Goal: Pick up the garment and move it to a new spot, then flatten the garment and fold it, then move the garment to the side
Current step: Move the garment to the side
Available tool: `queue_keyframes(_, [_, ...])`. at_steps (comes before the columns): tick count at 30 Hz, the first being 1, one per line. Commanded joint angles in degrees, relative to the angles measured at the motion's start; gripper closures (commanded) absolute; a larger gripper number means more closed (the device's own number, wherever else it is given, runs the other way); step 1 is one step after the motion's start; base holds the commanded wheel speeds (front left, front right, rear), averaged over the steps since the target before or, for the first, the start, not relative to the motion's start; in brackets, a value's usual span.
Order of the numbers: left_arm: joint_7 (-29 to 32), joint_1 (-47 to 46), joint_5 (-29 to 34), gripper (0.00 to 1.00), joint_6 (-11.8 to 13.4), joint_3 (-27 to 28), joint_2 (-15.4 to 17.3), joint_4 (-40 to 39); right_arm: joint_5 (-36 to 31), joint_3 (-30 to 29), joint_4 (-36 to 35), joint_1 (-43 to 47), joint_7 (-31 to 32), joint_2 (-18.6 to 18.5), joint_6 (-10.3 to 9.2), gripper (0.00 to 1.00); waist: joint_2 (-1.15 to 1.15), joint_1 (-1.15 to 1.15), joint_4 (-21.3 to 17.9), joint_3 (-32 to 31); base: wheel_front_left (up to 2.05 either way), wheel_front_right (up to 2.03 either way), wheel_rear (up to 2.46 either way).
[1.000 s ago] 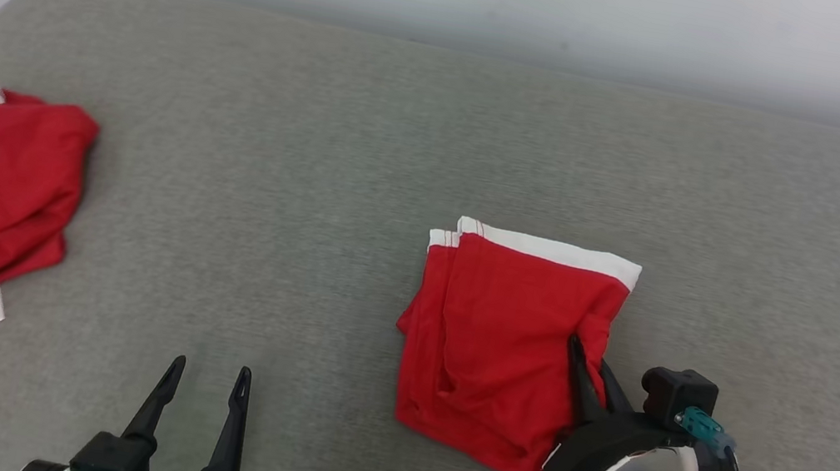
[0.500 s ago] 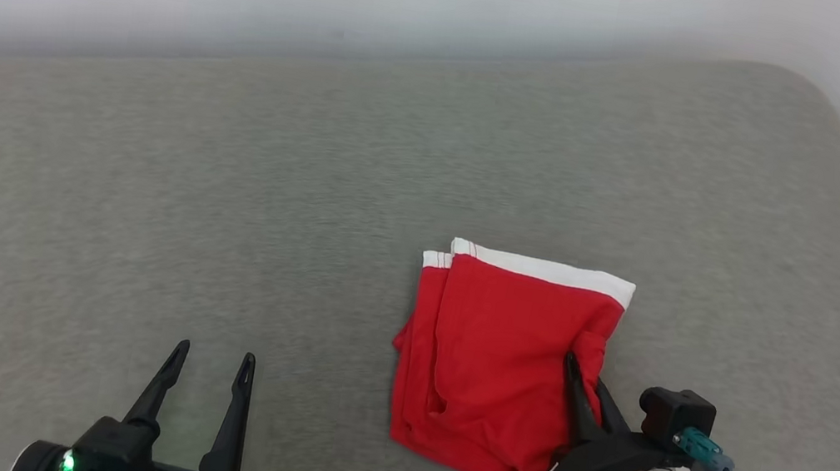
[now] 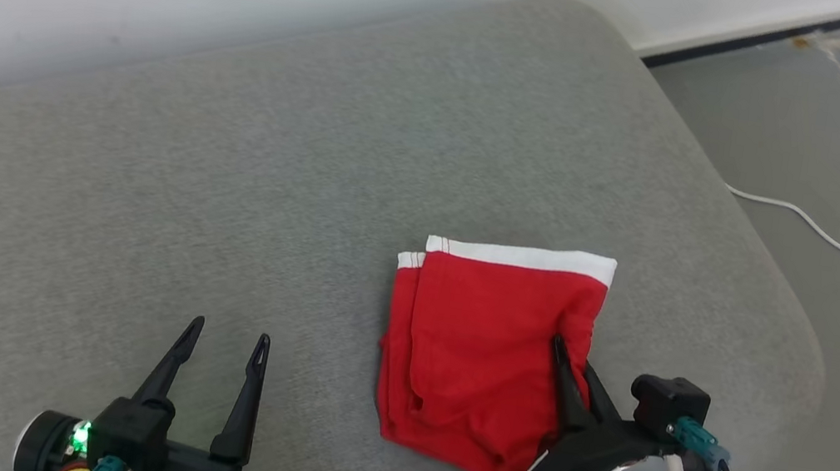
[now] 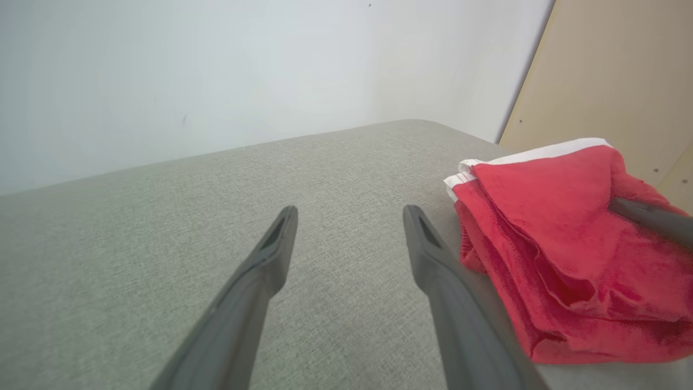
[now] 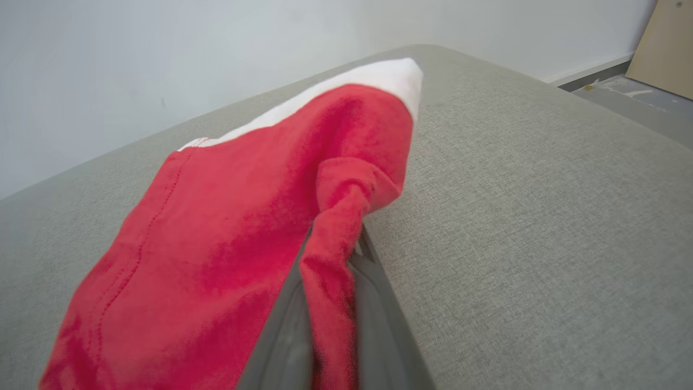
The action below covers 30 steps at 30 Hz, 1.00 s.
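1. The red shorts (image 3: 478, 346) are folded and move along over the grey cushion (image 3: 224, 196), held by the right gripper. They touch the right gripper (image 3: 572, 355) and spread out to its left and in front of it.
2. The right gripper is pinched nearly closed on a small bunch of cloth at the right edge of the shorts. The wrist view shows the red cloth squeezed between its two fingers.
3. The left gripper (image 3: 230, 330) is spread wide and holds nothing. The shorts are off to its right, near it but not touching.
4. What could go wrong:
   - The pinch holds only a little bit of the edge. A pull could drag the top layer alone, and the neat fold would open up.
   - The cloth could slip out of the pinch if the pull is fast.
   - The rounded end of the cushion is close on the right of the right gripper. Going too far that way could drop the shorts onto the floor (image 3: 822, 147).
5. Count:
   - one pair of red shorts
   - two grippers
   - one grey cushion
   - one white cable (image 3: 832, 242) on the floor
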Motion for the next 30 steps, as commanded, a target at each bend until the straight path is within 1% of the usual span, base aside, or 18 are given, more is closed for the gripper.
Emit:
queue_keyframes(1, [-0.20, -0.72, 0.63, 0.00, -0.19, 0.01, 0.14, -0.37, 0.37, 0.36, -0.69, -0.88, 0.00, 0.16, -0.13, 1.00, 0.00, 0.00, -3.44, 2.26, 0.00, 0.00, 0.00])
queue_keyframes(4, [-0.19, -1.50, 1.38, 0.00, -0.31, -0.02, 0.16, -0.82, -0.50, 0.90, -1.90, -1.54, 0.01, 0.18, -0.13, 1.00, 0.00, 0.00, -3.30, 3.76, 0.00, 0.00, 0.00])
queue_keyframes(7, [-0.19, -2.32, 2.04, 0.00, -0.34, -0.04, 0.15, -1.27, -1.74, -0.18, -2.58, -3.28, 0.00, 0.11, -0.13, 1.00, 0.00, 0.00, -2.32, 5.39, 0.00, 0.00, 0.00])
queue_keyframes(10, [-0.19, -3.24, 2.92, 0.00, -0.38, 0.19, 0.16, -2.02, -3.39, -0.78, -2.29, -5.68, 0.00, 0.11, -0.13, 1.00, 0.00, 0.00, -0.31, 7.29, 0.00, 0.00, 0.00])
queue_keyframes(14, [-0.19, -4.75, 4.24, 0.00, -0.58, 0.06, 0.39, -3.21, -5.88, -2.45, -0.90, -10.10, 0.00, -1.62, -0.13, 1.00, 0.00, 0.00, 3.62, 9.84, 0.00, 0.00, 0.00])
queue_keyframes(18, [-0.19, -5.99, 5.14, 0.00, -0.60, -0.17, 0.84, -3.89, -8.73, -5.76, 2.25, -15.36, 0.01, -4.73, -0.13, 1.00, 0.00, 0.00, 7.83, 12.40, 0.00, 0.00, 0.00])
queue_keyframes(23, [-0.19, -7.52, 5.57, 0.00, -0.16, -0.47, 1.14, -4.82, -13.64, -10.62, 7.75, -21.52, 0.01, -9.82, -0.13, 1.00, 0.00, 0.00, 12.80, 15.04, 0.00, 0.00, 0.00])
queue_keyframes(27, [-0.19, -8.65, 5.87, 0.00, 0.09, -1.00, 1.20, -6.18, -18.83, -17.31, 12.65, -25.86, 0.00, -15.45, -0.13, 1.00, 0.00, 0.00, 16.15, 16.70, 0.00, 0.00, 0.00])
queue_keyframes(30, [-0.19, -9.13, 5.93, 0.00, 0.52, -1.35, 1.21, -7.22, -23.81, -22.26, 15.14, -28.32, 0.01, -18.81, -0.13, 1.00, 0.00, 0.00, 18.15, 17.40, 0.00, 0.00, 0.00])
